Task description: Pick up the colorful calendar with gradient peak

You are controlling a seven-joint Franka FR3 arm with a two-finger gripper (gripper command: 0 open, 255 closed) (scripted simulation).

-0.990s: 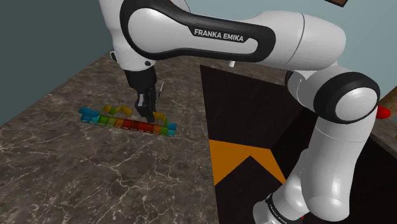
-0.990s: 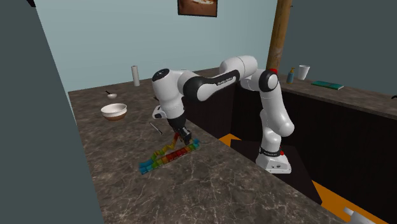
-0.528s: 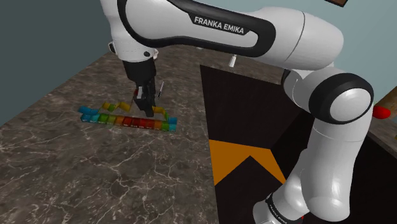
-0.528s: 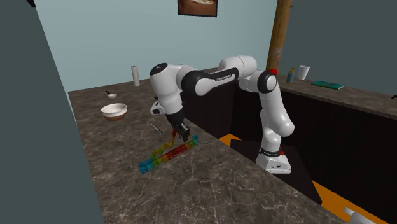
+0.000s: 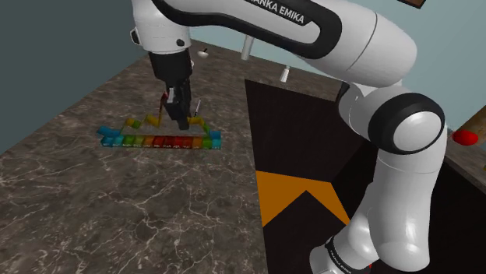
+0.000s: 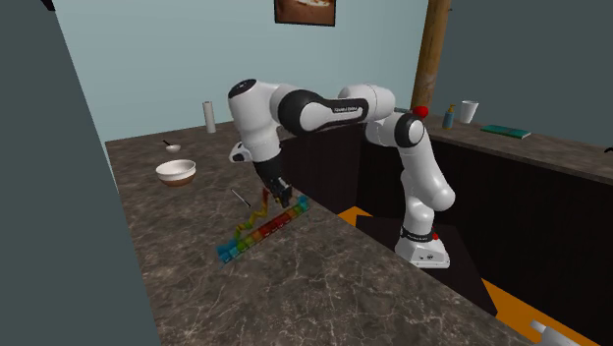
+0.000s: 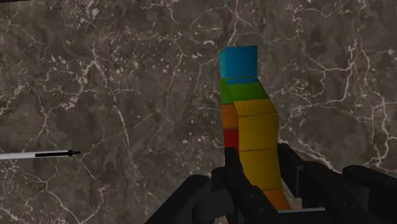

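**A:** Which step is this?

**B:** The grasp looks made, so I judge the lift is in hand. The tool [image 7: 259,167] is closed on the calendar [image 7: 254,127]. Its two black fingers clasp the yellow-orange band of the peak, one on each side.

**A:** Where's the rest of it?

**B:** The coloured blocks run out ahead of the fingers to a blue end, over the dark marbled surface [image 7: 114,76]. In the shoulder view the bottom row lies just beneath the fingertips. I cannot tell whether it is clear of the surface.

**A:** And next?

**B:** A straight rise with a firm grip, I'd say. The hold is on a narrow band, so the long row could swing or slip. A thin white-and-black stick [image 7: 38,154] lies off to one side of the tool, well apart from the calendar.
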